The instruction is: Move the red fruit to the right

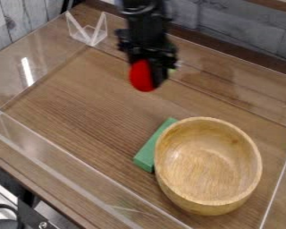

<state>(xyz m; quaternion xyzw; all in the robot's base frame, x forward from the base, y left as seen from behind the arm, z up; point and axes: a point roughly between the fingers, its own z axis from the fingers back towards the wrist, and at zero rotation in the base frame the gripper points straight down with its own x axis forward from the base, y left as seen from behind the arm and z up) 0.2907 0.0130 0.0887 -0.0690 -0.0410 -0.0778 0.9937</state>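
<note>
Above the table [74,116], red fruit [142,75] upright, gripped by the downward-pointing hand [146,72].

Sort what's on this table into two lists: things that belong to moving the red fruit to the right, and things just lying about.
Part of the job:
- red fruit, held above the table
- end effector, closed on the red fruit

Just lying about:
- wooden bowl, at the right front
- green sponge-like piece, flat against the bowl's left side
- wooden table
</note>
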